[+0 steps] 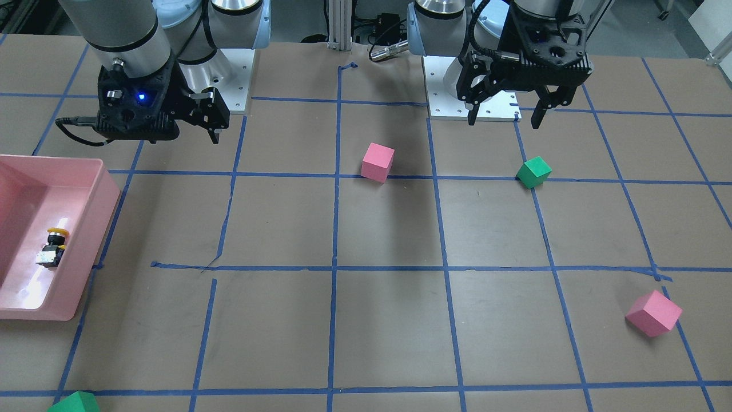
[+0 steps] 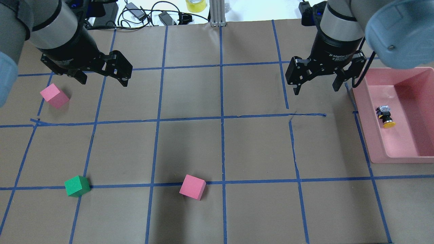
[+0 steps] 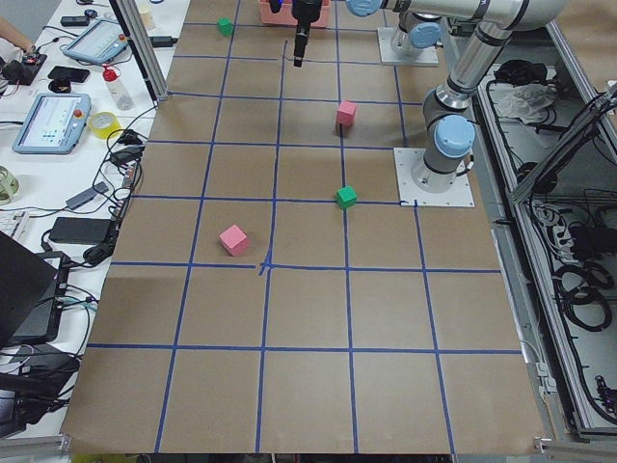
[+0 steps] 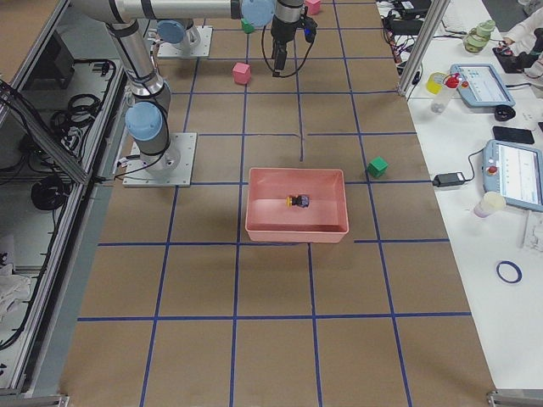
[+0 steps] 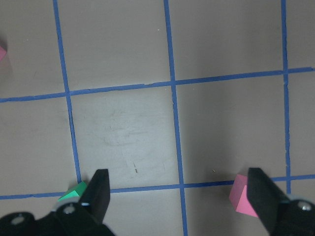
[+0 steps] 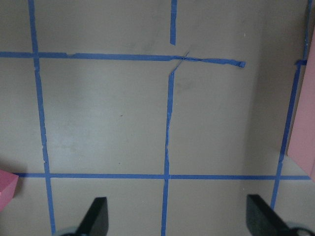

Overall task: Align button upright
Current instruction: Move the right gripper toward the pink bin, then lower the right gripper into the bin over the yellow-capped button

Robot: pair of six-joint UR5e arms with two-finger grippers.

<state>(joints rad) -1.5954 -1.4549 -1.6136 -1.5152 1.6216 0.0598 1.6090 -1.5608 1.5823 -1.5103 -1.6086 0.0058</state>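
Observation:
The button [image 2: 385, 116] lies on its side on the floor of a pink bin [image 2: 364, 118], its yellow cap towards the robot. It also shows in the front view [image 1: 53, 247] and the right-side view [image 4: 299, 201]. My right gripper [image 2: 316, 90] is open and empty, hanging above the table just left of the bin in the overhead view. It also shows in the front view [image 1: 211, 123]. My left gripper [image 2: 104, 82] is open and empty, above the far left of the table; it also shows in the front view [image 1: 504, 121].
A pink cube [image 2: 54, 96] lies near the left gripper. A green cube [image 2: 77, 185] and another pink cube [image 2: 192, 187] lie nearer the robot. A second green cube [image 1: 74, 402] sits at the far edge past the bin. Blue tape grids the brown table.

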